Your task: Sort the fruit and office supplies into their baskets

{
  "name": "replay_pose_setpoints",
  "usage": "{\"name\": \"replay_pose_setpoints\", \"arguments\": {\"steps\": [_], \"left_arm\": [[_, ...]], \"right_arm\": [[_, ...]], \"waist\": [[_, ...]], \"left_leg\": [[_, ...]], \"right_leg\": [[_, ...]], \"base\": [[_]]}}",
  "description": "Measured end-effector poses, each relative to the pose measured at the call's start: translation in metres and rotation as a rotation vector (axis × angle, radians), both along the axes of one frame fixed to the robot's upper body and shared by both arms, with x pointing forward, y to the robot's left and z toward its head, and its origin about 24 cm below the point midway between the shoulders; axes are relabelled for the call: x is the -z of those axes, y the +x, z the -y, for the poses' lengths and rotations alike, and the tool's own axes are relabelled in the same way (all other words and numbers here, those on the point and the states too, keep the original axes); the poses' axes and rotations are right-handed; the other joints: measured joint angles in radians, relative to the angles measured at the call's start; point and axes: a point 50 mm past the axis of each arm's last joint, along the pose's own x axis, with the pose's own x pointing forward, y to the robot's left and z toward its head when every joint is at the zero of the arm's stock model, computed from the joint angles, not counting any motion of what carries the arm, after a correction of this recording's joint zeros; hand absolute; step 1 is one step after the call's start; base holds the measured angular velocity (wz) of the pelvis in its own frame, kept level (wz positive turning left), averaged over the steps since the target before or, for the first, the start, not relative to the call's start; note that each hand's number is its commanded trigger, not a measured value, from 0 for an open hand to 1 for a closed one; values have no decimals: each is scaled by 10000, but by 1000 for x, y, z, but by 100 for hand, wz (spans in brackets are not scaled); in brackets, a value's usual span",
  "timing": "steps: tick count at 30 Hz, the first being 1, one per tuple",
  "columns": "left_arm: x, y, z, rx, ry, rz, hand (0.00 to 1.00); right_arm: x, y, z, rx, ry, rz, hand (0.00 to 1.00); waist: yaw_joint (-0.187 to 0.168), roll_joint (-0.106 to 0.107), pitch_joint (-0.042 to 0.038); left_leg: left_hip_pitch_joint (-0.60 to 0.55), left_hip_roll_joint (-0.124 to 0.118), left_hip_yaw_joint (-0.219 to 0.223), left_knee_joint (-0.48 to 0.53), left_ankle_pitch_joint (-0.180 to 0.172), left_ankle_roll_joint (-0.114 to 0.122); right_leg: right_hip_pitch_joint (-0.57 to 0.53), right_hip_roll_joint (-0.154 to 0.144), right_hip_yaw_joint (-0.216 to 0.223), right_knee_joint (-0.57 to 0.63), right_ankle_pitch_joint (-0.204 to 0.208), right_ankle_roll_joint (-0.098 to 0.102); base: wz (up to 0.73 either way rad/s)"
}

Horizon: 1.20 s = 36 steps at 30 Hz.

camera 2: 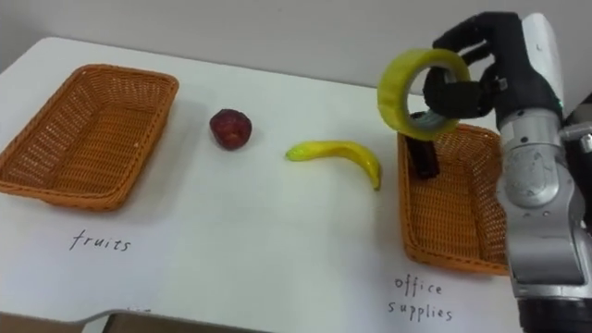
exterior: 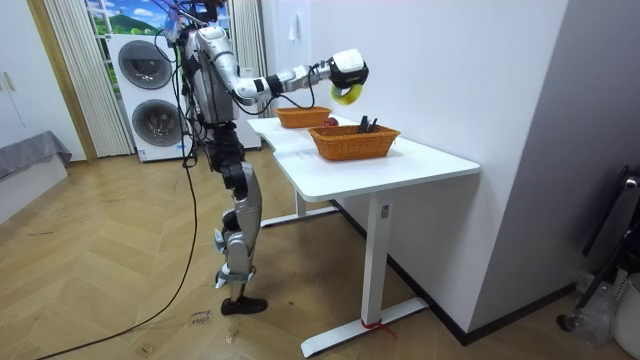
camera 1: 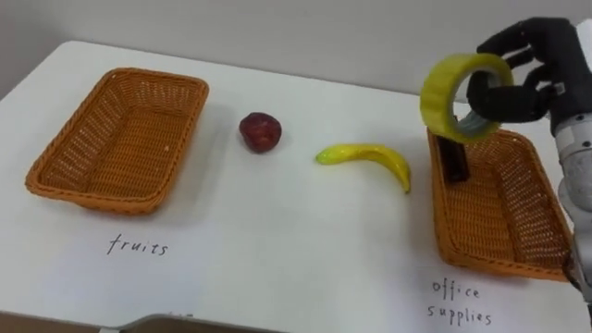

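Tape [camera 1: 437, 100], a yellow roll, is held off the table [camera 1: 277, 250] in the right hand [camera 1: 532, 74], whose dark fingers are curled through and around the ring. The roll is tilted and hangs above the far left corner of the right basket [camera 1: 444, 217], not touching its rim. Inside that basket, against the left wall near the far end, stands a dark object [camera 1: 453, 159]; what it is cannot be told. Just left of the basket a banana [camera 1: 370, 155] lies on the table, its curved end pointing toward the basket wall but apart from it. Further left, well apart from the banana, sits a dark red apple [camera 1: 260, 130]. It lies beside the far right corner of the left basket [camera 1: 92, 201] without touching it. A handwritten label [camera 1: 139, 246] is on the table in front of each basket. In the room view the robot stands upright on the wooden floor at the table's long side, right arm stretched out over the tabletop, with two stacked washing machines [exterior: 150, 95] behind it.
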Motion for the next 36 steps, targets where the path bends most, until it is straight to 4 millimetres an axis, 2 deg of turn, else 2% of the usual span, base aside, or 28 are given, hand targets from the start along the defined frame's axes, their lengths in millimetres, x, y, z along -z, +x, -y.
{"name": "replay_pose_setpoints", "arguments": {"steps": [8, 16, 30, 35, 36], "left_arm": [[0, -3, 1, -7, -84, -43, 0], [0, -5, 1, -199, -149, -35, 0], [0, -3, 1, -173, -160, -8, 0], [0, -5, 1, -189, -160, -42, 0], [0, -5, 1, -192, -160, -49, 0]], "right_arm": [[11, -11, 11, 423, 9, -340, 100], [44, -22, 26, 1074, 283, -1723, 100], [50, -24, 28, 1098, 246, -2007, 100], [52, -24, 29, 1102, 273, -2124, 100], [52, -24, 29, 1098, 279, -2135, 73]], "waist": [[-191, -1, 10], [-304, -21, -9], [-303, 86, 31], [-306, 106, 21], [-308, 107, 21]], "left_leg": [[35, -8, 121, -42, -4, 8], [48, -13, 134, -67, 4, 18], [37, -27, 143, -114, 4, 18], [39, -32, 142, -112, 5, 20], [40, -32, 141, -108, 6, 21]], "right_leg": [[-62, -10, 133, 109, -6, 6], [-66, -9, 201, 101, -10, 11], [-97, -6, 225, 73, -29, 38], [-104, -9, 227, 72, -38, 48], [-103, -9, 227, 70, -39, 49]], "base": [[-5], [0], [0], [0], [0]]}}
